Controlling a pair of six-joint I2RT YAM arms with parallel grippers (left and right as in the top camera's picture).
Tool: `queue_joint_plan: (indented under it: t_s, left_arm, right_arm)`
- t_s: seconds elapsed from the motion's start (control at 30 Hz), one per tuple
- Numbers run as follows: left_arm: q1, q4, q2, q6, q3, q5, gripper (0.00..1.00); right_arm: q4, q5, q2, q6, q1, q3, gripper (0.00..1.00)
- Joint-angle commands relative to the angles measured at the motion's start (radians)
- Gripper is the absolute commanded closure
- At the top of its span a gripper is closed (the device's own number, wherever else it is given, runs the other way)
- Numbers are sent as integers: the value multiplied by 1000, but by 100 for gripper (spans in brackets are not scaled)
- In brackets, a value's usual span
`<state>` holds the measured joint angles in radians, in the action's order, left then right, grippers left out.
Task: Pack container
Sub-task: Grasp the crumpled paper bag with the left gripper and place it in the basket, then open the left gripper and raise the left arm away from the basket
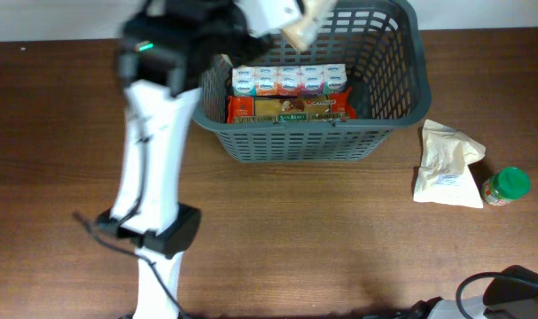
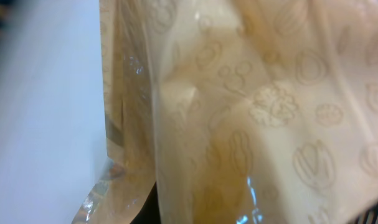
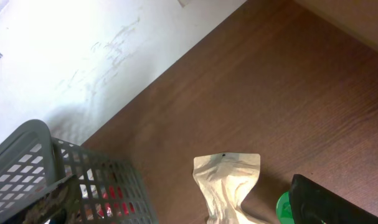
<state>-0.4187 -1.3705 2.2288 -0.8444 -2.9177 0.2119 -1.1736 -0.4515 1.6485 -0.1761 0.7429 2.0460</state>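
The dark grey basket stands at the back centre of the table; its corner also shows in the right wrist view. Inside lie a row of small cartons and a red and green packet. My left gripper is above the basket's back left corner, shut on a beige patterned pouch. That pouch fills the left wrist view and hides the fingers. My right gripper is open and empty, high above the table to the right of the basket.
A cream crumpled pouch lies right of the basket, also seen in the right wrist view. A green-lidded jar lies beside it, its lid showing in the right wrist view. The right arm's base sits at the front right.
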Motion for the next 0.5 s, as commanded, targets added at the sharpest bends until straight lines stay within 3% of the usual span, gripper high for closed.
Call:
queue_joint_plan:
  t_s: [0.0, 0.23, 0.37, 0.47]
  left_arm:
    - [-64, 50, 98, -25, 75, 31, 98]
    - [-141, 99, 233, -8, 140, 27, 97]
    - [-169, 69, 275, 72, 141, 28, 89]
    - [-180, 33, 276, 74, 144, 27, 60]
  right_arm:
    - [3, -8, -3, 2, 3, 7, 2]
    - [3, -8, -3, 2, 3, 7, 1]
    - [3, -8, -3, 2, 3, 7, 1]
    - [3, -8, -3, 2, 3, 7, 1]
